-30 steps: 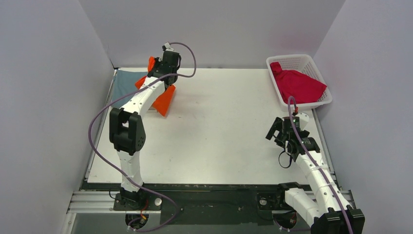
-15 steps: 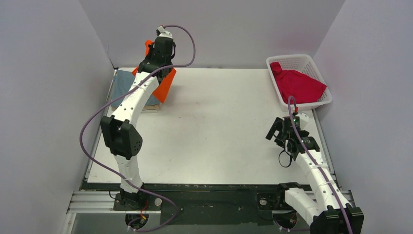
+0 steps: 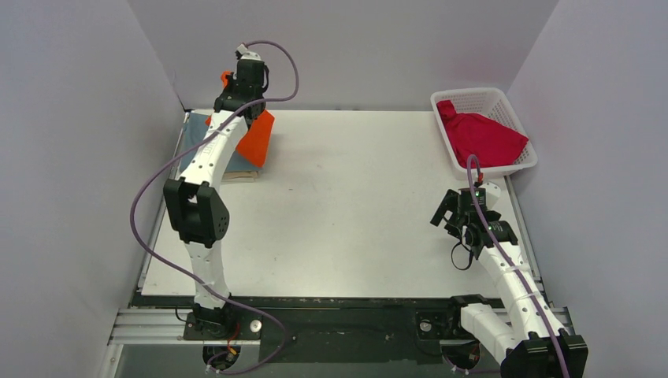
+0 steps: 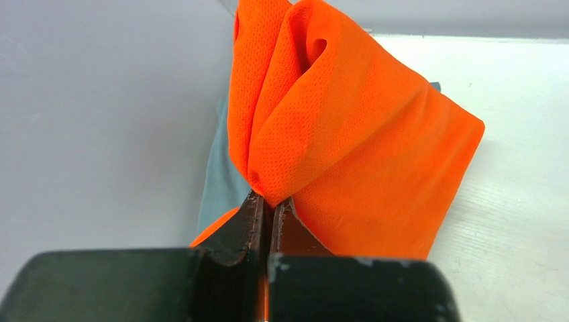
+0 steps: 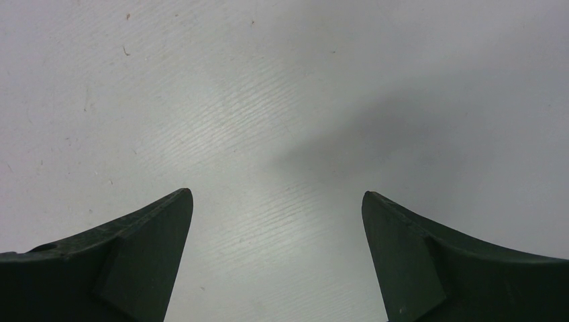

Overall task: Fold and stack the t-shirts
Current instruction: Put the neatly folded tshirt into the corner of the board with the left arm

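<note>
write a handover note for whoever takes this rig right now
Left gripper: shut on the orange t-shirt, raised over the far left corner.
Right gripper: open, empty, over bare table.
Done: teal t-shirt lies flat in that corner.
Red t-shirt: crumpled in the white basket.
Left: lay the orange on the teal, then fold and stack the red.

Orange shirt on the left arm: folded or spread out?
Folded. The bright orange mesh-cloth shirt hangs bunched in doubled layers, pinched by the shut left gripper.
</note>
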